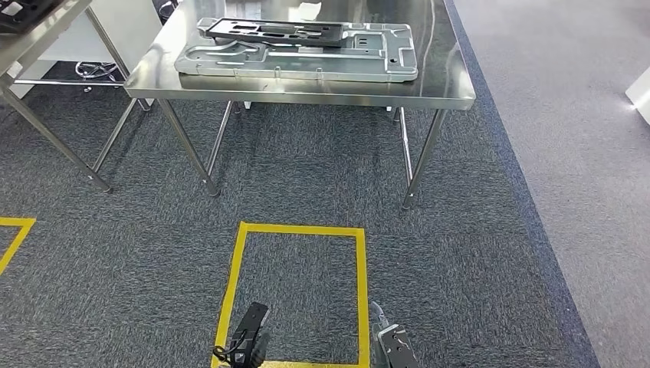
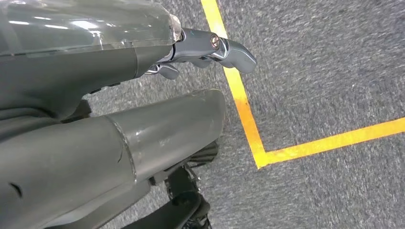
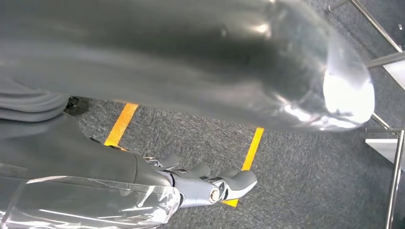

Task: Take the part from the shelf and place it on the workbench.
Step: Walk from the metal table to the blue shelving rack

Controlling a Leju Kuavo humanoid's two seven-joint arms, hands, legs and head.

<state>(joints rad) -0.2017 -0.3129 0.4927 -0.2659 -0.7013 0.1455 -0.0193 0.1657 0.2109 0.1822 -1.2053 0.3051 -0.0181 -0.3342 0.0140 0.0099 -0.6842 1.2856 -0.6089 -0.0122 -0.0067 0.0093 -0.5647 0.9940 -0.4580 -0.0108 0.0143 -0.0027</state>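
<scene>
A steel workbench (image 1: 448,86) stands ahead of me in the head view. On it lies a large silver stamped metal panel (image 1: 329,60), and a flat black part (image 1: 276,31) rests across the panel's far left side. My left hand (image 1: 247,339) and right hand (image 1: 393,343) hang low at the bottom edge, far short of the bench, and neither holds anything. In the wrist views the left fingers (image 2: 224,47) and right fingers (image 3: 231,182) reach out over the carpet, apart from the thick thumbs.
A yellow taped square (image 1: 300,229) marks the dark carpet in front of the bench. A second steel table (image 1: 34,38) stands at the left with a dark item on it. Lighter grey floor (image 1: 582,115) runs along the right, with a white object (image 1: 641,93) at its edge.
</scene>
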